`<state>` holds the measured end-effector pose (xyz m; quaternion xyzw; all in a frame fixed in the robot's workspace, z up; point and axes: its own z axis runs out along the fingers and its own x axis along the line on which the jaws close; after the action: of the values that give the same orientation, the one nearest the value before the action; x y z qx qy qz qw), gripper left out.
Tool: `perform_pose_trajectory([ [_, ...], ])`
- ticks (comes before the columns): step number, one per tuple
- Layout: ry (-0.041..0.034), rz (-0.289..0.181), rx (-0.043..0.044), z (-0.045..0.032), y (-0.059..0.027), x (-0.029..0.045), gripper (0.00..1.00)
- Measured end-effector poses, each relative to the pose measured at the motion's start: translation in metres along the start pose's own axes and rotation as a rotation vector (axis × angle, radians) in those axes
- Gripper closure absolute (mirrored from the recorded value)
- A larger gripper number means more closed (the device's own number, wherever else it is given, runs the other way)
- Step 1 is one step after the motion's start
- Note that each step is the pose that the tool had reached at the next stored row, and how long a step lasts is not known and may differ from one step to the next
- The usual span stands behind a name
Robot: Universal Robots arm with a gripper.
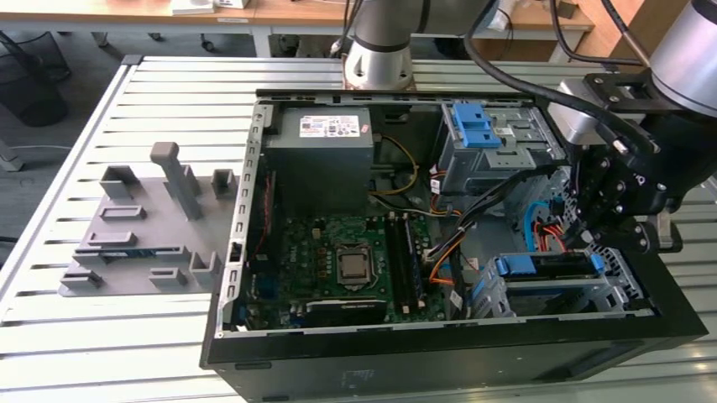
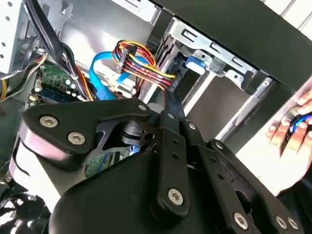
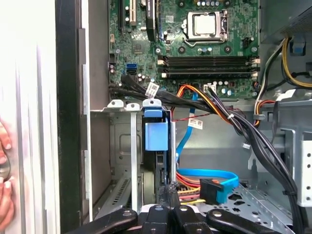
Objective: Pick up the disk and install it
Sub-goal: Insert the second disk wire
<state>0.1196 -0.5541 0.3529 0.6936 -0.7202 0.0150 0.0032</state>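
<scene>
Nearest our lens, the black gripper hangs inside the open computer case, its fingers drawn together and clamped on nothing, their tips just beside the drive cage at the case's front corner. We read the job as nearly finished: the disk, framed in its blue carrier, sits slotted on edge in that cage, and in the first wrist view its blue latch tab stands at the mouth of the bay between the metal rails. Whether it is fully seated, or cabled, we cannot tell; a blue data cable and a bundle of coloured power leads lie loose just beside the bay. Behind them spreads the green motherboard, with the grey power supply beyond. On the slatted tabletop, at the exterior view's left, rests a grey fixture tray. A person's hand rests outside the case wall.
</scene>
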Motion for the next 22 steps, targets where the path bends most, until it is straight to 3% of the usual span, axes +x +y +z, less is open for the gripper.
perform_pose_trajectory([
  [4, 0.0, 0.0, 0.0, -0.012, -0.0002, 0.0003, 0.89],
  [9, -0.0001, 0.0, 0.0, -0.0125, 0.0029, 0.0004, 0.89],
  [14, 0.0002, 0.0, 0.0, -0.0135, 0.0131, 0.0009, 0.89],
  [22, 0.0001, 0.0, 0.0001, -0.0256, 0.0163, 0.0008, 0.89],
])
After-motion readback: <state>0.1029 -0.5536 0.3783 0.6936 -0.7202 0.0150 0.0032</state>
